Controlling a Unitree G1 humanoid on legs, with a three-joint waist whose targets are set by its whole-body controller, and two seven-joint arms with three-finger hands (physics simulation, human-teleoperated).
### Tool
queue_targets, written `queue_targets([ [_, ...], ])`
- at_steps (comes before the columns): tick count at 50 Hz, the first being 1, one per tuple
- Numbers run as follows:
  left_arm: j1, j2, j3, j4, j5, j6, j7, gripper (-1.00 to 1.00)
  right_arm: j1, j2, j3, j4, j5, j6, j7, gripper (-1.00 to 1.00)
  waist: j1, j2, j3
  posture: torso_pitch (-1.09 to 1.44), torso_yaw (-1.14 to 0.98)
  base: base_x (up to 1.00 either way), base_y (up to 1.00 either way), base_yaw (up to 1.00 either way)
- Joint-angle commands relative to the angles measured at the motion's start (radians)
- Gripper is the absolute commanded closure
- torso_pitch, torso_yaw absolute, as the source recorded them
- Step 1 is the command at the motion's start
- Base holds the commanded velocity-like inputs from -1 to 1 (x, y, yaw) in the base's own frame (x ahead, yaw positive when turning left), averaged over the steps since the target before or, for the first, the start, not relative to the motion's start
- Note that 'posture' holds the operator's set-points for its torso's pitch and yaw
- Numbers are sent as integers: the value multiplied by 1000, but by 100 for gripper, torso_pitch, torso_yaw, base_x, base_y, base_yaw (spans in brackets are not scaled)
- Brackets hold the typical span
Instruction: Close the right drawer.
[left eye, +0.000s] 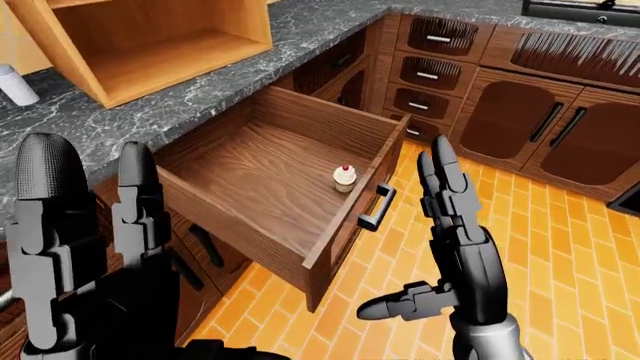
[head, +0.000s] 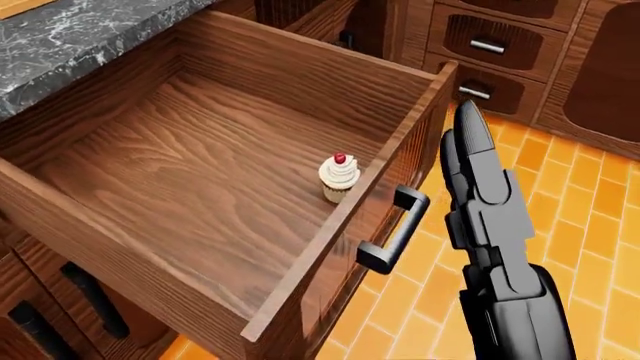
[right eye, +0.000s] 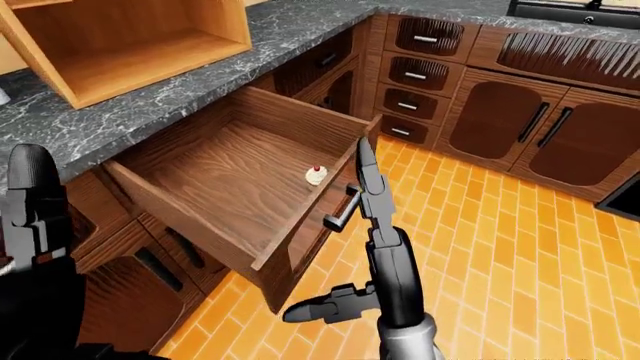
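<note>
Nearest the head camera, the black right hand (head: 478, 161) stands flat with fingers straight and spread, holding nothing, just right of the dark wooden drawer (head: 200, 157), which is pulled fully out. Its black bar handle (head: 392, 229) could snag a finger. Farther in, a hard shove would likely topple the small cherry-topped cupcake (head: 338, 178). The black left hand (left eye: 85, 247) is raised, fingers extended.

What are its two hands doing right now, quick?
Left hand: open, fingers upright, holding nothing.
Right hand: open, fingers straight, beside the drawer handle, holding nothing.
</note>
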Motion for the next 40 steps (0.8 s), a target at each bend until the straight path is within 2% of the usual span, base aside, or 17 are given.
queue_targets([
  [1,-4,4,9,-39,-3,-9,4,-100,-9,5,8,-39,1,-23,-4,-100,5,-15,-9,0,0,0,26,0],
  [4,-6,3,8,-43,0,-3,5,-100,-9,5,6,-40,4,-22,-3,-100,4,-8,-20,0,0,0,25,0],
  [8,-8,3,7,-44,1,0,5,-100,-10,5,5,-36,4,-24,-2,-100,4,35,-2,0,0,0,26,0],
  [10,-10,3,9,-40,0,-2,5,-100,-11,6,5,-35,5,-23,-1,-100,2,77,-6,0,0,0,25,0],
  [12,-10,2,10,-39,-1,-2,5,-100,-12,6,5,-37,4,-21,-1,-100,10,140,-18,0,0,0,25,0],
  [13,-10,2,10,-39,0,-3,4,-100,-12,7,5,-38,2,-20,-1,-100,17,91,-4,0,0,0,25,0],
  [14,-10,2,9,-40,0,-3,4,-100,-12,7,5,-38,2,-19,-1,-100,13,99,-4,0,0,0,25,0],
  [17,-12,2,9,-39,0,-1,5,-100,-14,7,6,-36,2,-17,-1,-100,16,71,-14,0,0,0,25,0],
  [21,-11,2,8,-41,0,2,5,-100,-16,7,6,-34,2,-16,0,-100,14,38,-8,0,0,0,26,0],
  [26,-7,3,7,-38,0,-6,4,-100,-15,7,5,-33,2,-17,0,-100,10,-34,-14,0,0,0,26,0],
  [27,-7,3,6,-37,0,-7,4,-100,-15,7,4,-31,2,-19,0,-100,-5,2,-11,0,0,0,25,0],
  [28,-6,3,6,-36,0,-9,3,-100,-15,7,4,-30,2,-18,0,-100,3,-11,-10,0,0,0,26,0],
  [30,-3,3,6,-35,-1,-13,3,-100,-15,7,6,-32,1,-17,0,-100,1,-12,-17,0,0,0,25,0],
  [35,-4,4,5,-34,-1,-12,3,-100,-18,8,7,-36,0,-10,1,-100,4,35,-2,0,0,0,25,0],
  [37,-6,4,7,-33,-2,-12,4,-100,-19,8,9,-36,-1,-9,1,-100,2,77,-7,0,0,0,25,0],
  [39,-7,4,6,-34,0,-11,3,-100,-20,8,8,-36,-1,-6,1,-100,11,140,-18,0,0,0,25,0],
  [40,-7,4,7,-33,0,-11,4,-100,-20,8,9,-35,-4,-7,0,-100,17,88,-3,0,0,0,25,0],
])
